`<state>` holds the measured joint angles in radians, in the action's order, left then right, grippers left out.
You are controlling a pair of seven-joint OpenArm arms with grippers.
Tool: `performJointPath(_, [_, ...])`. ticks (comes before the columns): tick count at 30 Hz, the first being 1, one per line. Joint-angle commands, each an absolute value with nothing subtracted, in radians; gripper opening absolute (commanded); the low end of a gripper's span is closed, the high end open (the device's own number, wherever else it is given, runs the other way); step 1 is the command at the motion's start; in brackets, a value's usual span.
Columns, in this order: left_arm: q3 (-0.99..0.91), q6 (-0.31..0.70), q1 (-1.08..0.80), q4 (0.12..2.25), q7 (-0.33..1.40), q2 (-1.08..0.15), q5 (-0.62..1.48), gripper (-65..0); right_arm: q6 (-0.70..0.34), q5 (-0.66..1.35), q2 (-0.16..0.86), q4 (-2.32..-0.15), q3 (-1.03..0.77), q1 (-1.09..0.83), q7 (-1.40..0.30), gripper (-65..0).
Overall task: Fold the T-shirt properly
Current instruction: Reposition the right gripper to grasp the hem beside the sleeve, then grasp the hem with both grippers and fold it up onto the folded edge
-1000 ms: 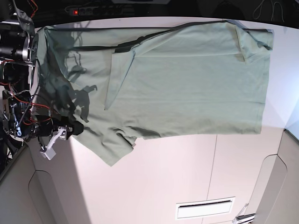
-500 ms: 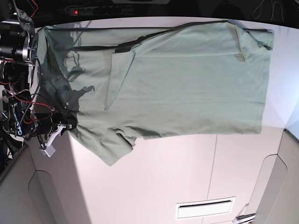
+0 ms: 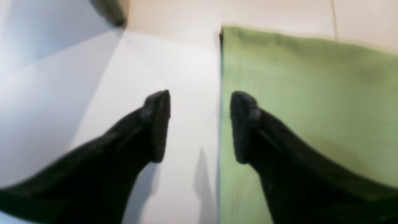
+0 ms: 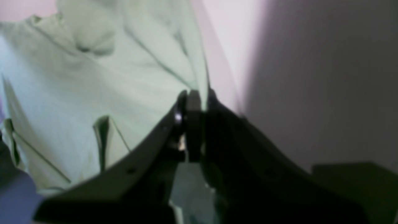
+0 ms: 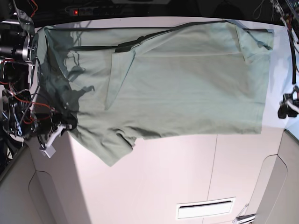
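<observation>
Here the T-shirt (image 5: 173, 79) lies spread across the far half of the worktop (image 5: 177, 177), one sleeve trailing toward the near-left corner. The right gripper (image 4: 194, 102) is pinched together on the shirt's edge at the worktop's left side. The left gripper (image 3: 200, 124) (at the right edge) hangs with its jaws apart — one finger over cloth, one over bare surface — gripping nothing.

The T-shirt (image 5: 187, 84) is soft matt cloth; the table (image 5: 163, 177) looks smooth, faintly glossy.
</observation>
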<state>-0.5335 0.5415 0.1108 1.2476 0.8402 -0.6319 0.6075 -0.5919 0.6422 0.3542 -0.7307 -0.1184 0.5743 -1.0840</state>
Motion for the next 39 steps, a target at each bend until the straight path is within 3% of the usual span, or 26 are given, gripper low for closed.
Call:
performJointPath(1, [-0.521,0.533,0.175,1.218,0.807,-0.669,0.61,-30.5,-0.594,0.654,0.368,-0.744,-0.122,0.601,-1.077,-65.0])
performJointPath(7, [-0.44,0.516,0.424,0.884,0.771,-0.676,0.579,-30.6,-0.594,0.655,0.368,-0.744,-0.122,0.601,-1.077,-65.0])
performJointPath(14, [-0.4,0.516,0.562,0.538,0.656,-0.673,0.578,-30.6,-0.595,0.655,0.368,-0.744,-0.122,0.601,-1.077,-65.0])
performJointPath(34, [-0.4,0.596,0.582,0.502,0.685,-0.566,0.578,-30.7,-0.595,0.681,0.368,-0.744,-0.122,0.601,-1.077,-65.0])
performJointPath(36, [-0.4,0.596,0.582,0.502,0.684,-0.566,0.578,-34.9,-0.594,0.681,0.368,-0.744,-0.122,0.601,-1.077,-65.0])
performJointPath(39, [-0.4,0.596,0.582,0.502,0.673,-0.566,0.579,-51.4,-0.594,0.681,0.368,-0.744,-0.122,0.601,-1.077,-65.0])
